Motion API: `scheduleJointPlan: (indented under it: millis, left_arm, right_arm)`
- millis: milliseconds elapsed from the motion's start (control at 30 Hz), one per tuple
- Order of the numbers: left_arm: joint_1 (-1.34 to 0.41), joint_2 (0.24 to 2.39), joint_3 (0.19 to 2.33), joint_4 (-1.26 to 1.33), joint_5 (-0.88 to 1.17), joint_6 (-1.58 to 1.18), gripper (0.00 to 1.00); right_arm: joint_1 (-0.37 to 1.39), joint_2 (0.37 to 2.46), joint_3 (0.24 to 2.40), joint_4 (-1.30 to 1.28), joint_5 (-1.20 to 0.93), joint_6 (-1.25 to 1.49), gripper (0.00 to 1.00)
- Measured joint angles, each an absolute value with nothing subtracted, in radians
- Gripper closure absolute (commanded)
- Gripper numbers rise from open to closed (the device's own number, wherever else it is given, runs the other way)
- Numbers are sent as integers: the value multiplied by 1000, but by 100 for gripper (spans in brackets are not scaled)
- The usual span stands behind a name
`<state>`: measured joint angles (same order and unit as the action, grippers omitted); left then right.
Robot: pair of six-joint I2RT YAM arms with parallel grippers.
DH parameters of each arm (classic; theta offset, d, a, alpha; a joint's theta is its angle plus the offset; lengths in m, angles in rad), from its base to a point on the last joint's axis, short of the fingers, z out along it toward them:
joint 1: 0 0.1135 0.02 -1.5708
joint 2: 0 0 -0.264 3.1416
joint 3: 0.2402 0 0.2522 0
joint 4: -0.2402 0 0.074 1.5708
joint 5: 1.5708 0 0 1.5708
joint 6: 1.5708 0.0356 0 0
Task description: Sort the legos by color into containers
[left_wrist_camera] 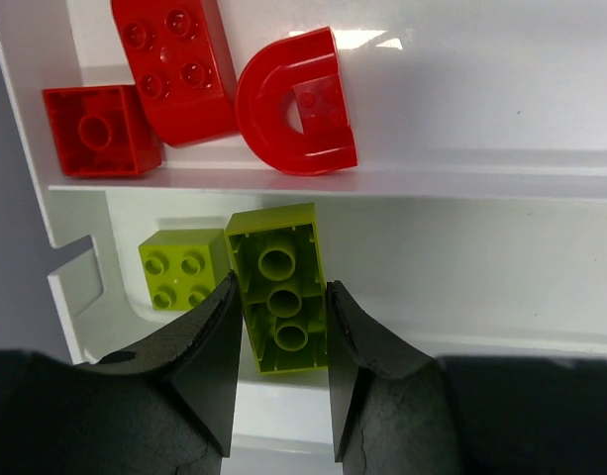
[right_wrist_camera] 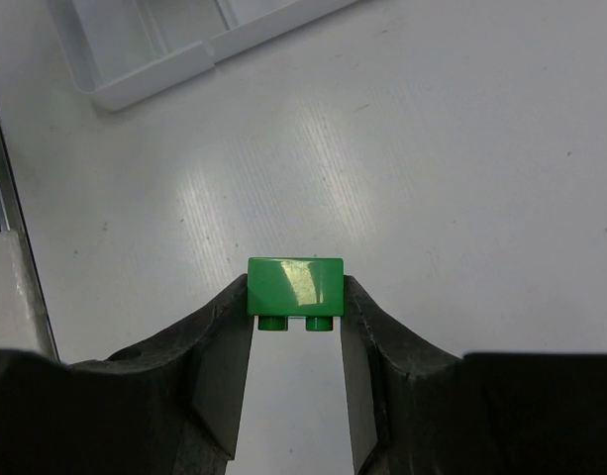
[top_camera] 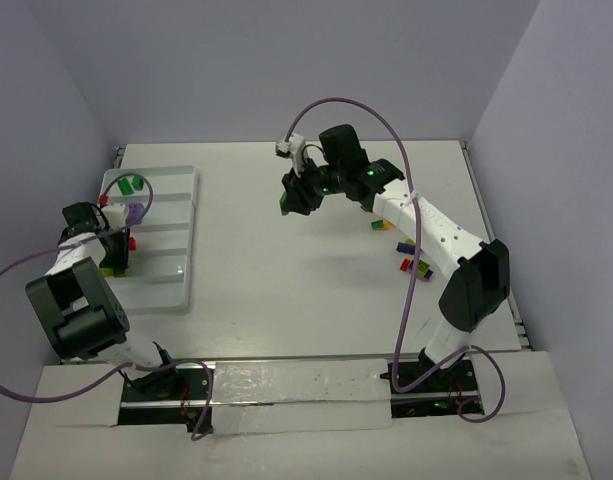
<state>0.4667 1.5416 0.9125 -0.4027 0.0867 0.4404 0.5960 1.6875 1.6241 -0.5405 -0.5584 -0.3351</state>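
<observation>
The white tray of containers (top_camera: 176, 215) lies at the table's left. My left gripper (left_wrist_camera: 280, 332) is shut on a long lime green lego (left_wrist_camera: 276, 287), underside towards the camera, over the compartment that holds a small lime green lego (left_wrist_camera: 181, 269). The compartment beyond holds three red legos (left_wrist_camera: 174, 64). My right gripper (right_wrist_camera: 295, 322) hangs over bare table at mid-table (top_camera: 290, 203), shut on a dark green lego (right_wrist_camera: 294, 285) with its studs pointing back at the wrist. The tray's corner (right_wrist_camera: 150, 84) shows at that view's upper left.
Green legos (top_camera: 131, 183) and a purple lego (top_camera: 134, 212) lie in the tray's far compartments. Several loose legos (top_camera: 414, 262) lie on the table's right side beside the right arm. Walls close in the table on three sides.
</observation>
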Motion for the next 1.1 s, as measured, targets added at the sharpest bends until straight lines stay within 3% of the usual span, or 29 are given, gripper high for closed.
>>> scheduleJointPlan:
  millis: [100,167,200,233,333,367,600,800,1100]
  left_arm:
    - [467,1567,926,-411,83,442,99]
    - [467,1577,932,-412,79,444,91]
    - [467,1580,934,-413,78,447,83]
    - [467,1582,936,-414,76,449,69]
    - [467,1584,943,-417,75,450,49]
    - [467,1584,947,-420,75,450,46]
    - [467,1584,1040,-466,75,454,36]
    - [467,1564,1142,-522,111,451,33]
    - [398,1231,1130,-550,769,258,32]
  right_arm:
    - [595,1688,1624,-541,-557,-335,100]
    - [595,1688,1624,-541,-557,-335,100]
    - [595,1688,1624,-541,-557,-335,100]
    - [595,1688,1624,-541,-557,-335,100]
    - [595,1688,1624,-541,-557,-335,100]
    - [595,1688,1624,-541,-557,-335,100]
    - [595,1688,1624,-540,-557,-327,100]
    - [593,1688,1624,-538,-561,-298,100]
    - [537,1688,1624,-497,-724,-96,100]
